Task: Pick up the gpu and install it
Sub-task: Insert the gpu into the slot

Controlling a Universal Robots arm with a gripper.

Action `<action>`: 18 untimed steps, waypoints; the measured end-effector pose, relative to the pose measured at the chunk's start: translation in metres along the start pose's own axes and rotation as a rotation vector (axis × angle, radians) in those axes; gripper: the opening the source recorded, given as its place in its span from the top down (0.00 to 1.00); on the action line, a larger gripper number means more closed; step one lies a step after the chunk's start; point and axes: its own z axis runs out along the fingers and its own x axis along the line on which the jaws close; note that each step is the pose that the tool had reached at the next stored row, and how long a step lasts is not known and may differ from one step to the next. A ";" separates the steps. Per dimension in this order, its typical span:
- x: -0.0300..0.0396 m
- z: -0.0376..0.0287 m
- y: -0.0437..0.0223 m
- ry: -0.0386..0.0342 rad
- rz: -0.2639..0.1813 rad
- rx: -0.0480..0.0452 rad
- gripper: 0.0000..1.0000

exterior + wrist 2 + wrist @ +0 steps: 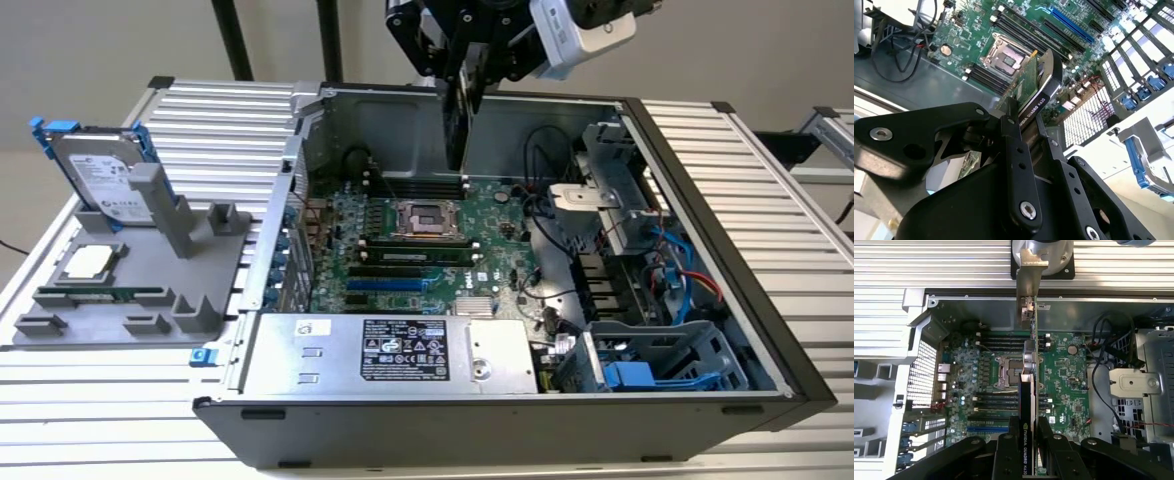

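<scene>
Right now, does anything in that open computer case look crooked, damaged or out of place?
Nothing stands out. The gpu hangs vertically in the gripper, above the motherboard and not seated in any slot. I see no damage or loose parts.

At upper centre the tool (pixel 458 70) grips the gpu (pixel 457 125), which hangs edge-on above the open computer case (pixel 467 430). At left, a hard drive (pixel 104 182) stands upright in a grey holder (pixel 120 325).

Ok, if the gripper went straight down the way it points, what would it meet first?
Likely the motherboard near the CPU socket, and the gpu it grips would touch before the gripper does; depth is unclear.
</scene>
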 end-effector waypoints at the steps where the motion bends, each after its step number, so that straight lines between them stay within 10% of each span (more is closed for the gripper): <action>1: 0.0000 0.0000 0.0000 0.0007 -0.002 0.0000 1.00; 18: 0.0000 0.0000 0.0000 0.0120 -0.041 0.0003 1.00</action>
